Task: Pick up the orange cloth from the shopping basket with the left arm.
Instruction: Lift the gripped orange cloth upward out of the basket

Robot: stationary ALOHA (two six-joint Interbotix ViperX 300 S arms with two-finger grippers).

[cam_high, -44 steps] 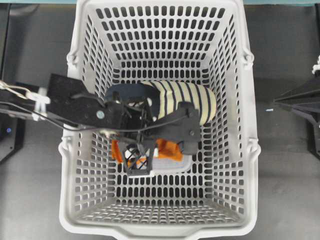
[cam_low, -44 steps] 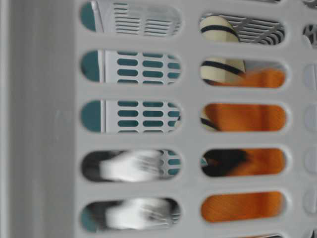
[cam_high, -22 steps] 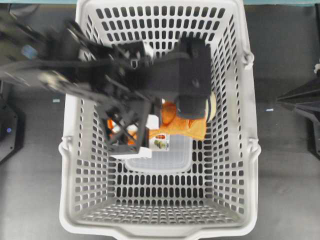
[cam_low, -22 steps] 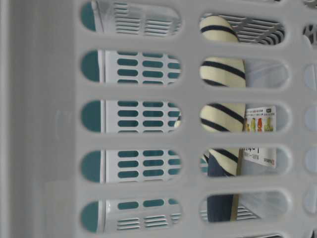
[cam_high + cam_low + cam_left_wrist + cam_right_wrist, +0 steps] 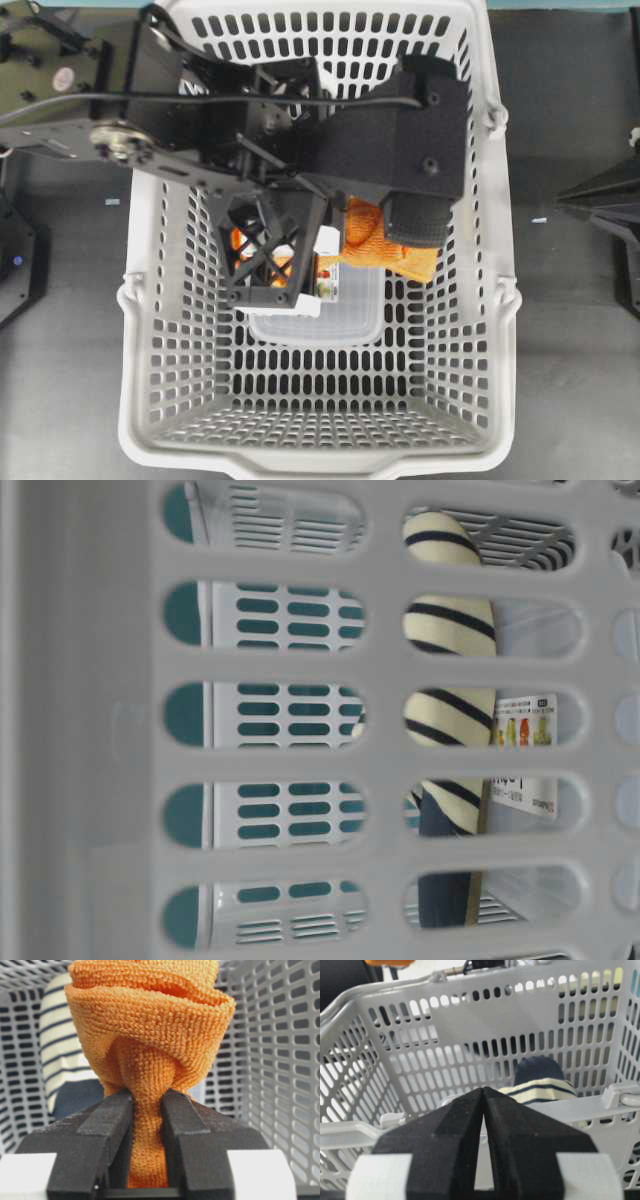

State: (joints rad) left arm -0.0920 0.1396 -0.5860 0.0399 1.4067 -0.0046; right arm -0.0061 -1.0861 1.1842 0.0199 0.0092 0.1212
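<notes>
The left gripper (image 5: 147, 1110) is clamped on the orange cloth (image 5: 150, 1045) — the fabric is pinched into a narrow neck between the black fingers (image 5: 107, 1120) and blooms into loose folds beyond them. From overhead the cloth (image 5: 385, 245) hangs under the left arm (image 5: 300, 110), above the shopping basket (image 5: 135, 300) and nearer its right wall than its left. A clear lidded container (image 5: 330, 315) lies on the basket floor; in front of it there is only slotted floor. The striped bundle (image 5: 60, 1050) sits toward the back. The right gripper (image 5: 484, 1110) waits outside the basket's rim, jaws together — well apart from everything.
</notes>
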